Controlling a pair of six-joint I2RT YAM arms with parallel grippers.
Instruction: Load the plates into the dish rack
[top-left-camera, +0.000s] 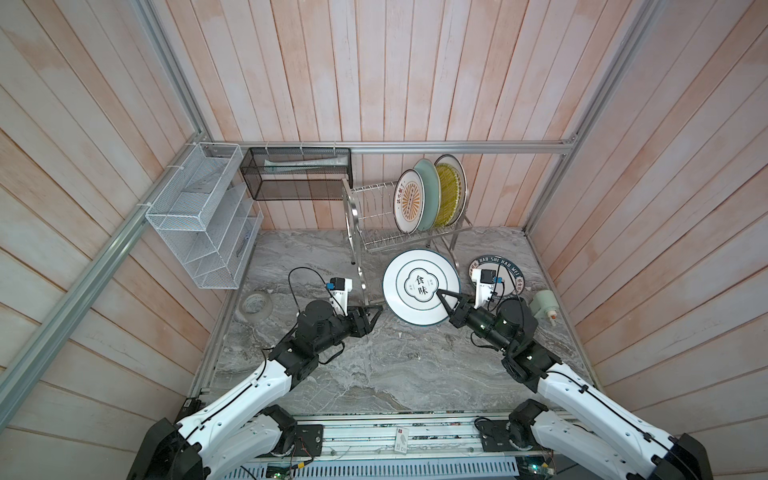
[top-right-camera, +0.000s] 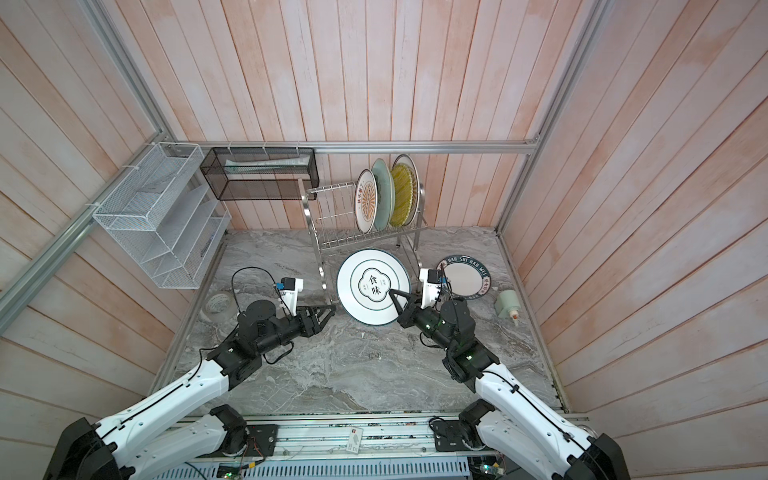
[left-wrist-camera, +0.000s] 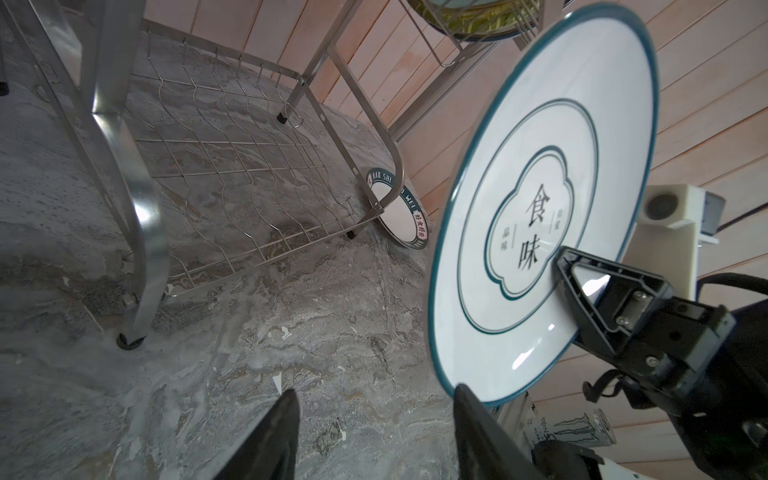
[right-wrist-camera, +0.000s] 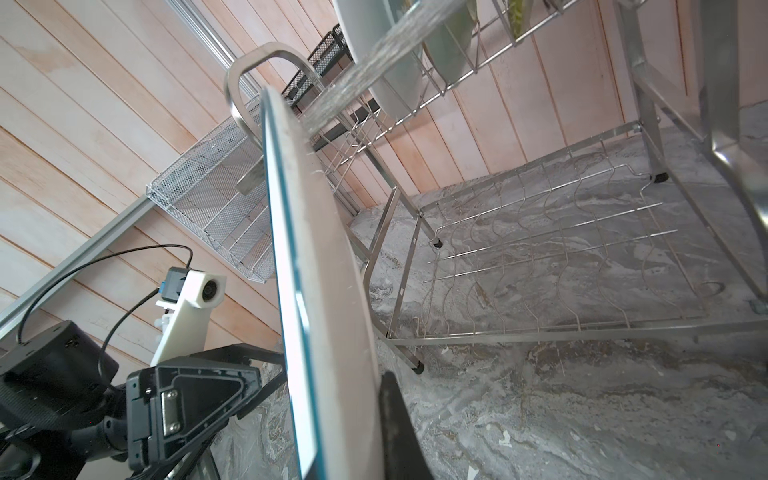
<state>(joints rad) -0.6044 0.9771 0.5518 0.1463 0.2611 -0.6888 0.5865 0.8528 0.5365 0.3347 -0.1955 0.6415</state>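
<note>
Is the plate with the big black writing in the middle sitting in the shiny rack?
No, the right gripper holds the cloud-outline plate by its rim, tilted up in front of the dish rack, not in a slot.

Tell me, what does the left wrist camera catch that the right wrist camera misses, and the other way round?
Left wrist view only: the printed face of the cloud-outline plate, the lettered-rim plate and an energy drink can. Right wrist view only: the white mesh organizer, the black mesh basket, and that cloud-outline plate edge-on. Both: the plate clamped by the right gripper, the open left gripper, the dish rack and the marble counter.
</note>
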